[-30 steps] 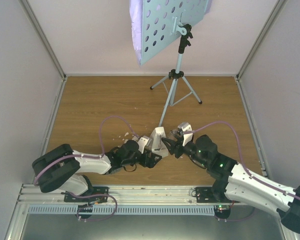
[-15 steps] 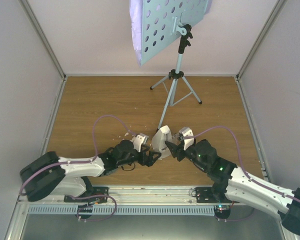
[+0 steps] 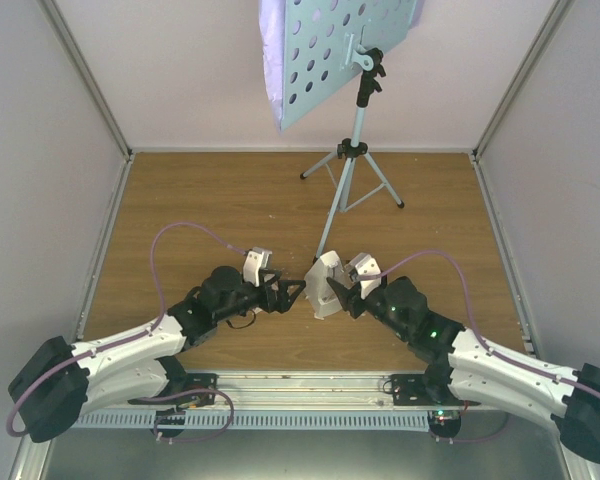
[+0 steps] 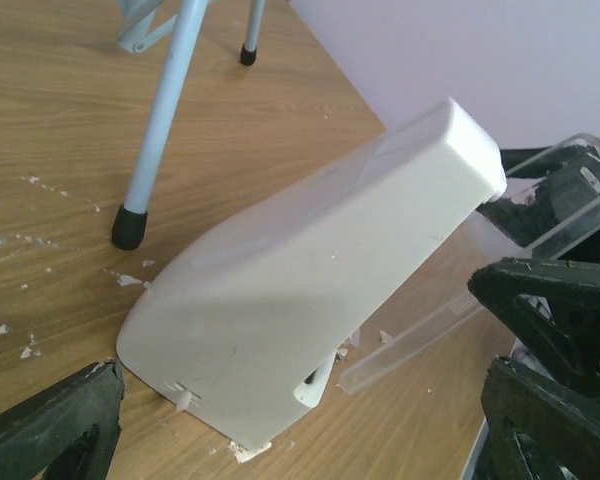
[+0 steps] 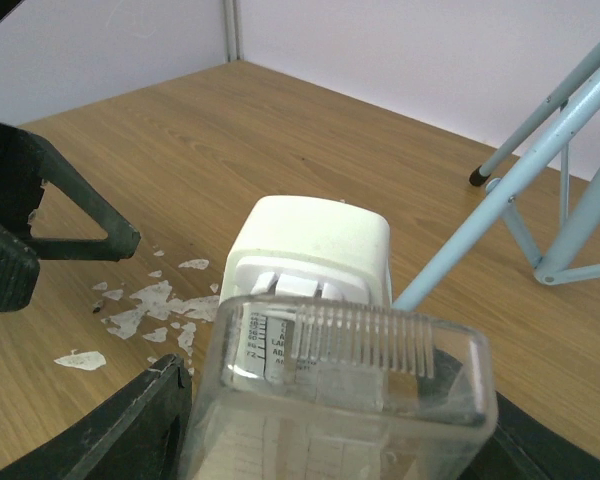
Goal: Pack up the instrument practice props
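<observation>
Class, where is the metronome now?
Top view: the metronome stands at front centre of the table, between the open left gripper and the right gripper holding its clear cover, before the nearest foot of the music stand.

One music stand (image 3: 345, 50), one metronome (image 3: 323, 285), one sheaf of lilac pages (image 3: 272, 60).

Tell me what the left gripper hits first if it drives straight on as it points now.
The small white pyramid-shaped metronome, upright just ahead of the left gripper; probably its broad side first, though depth is unclear.
</observation>
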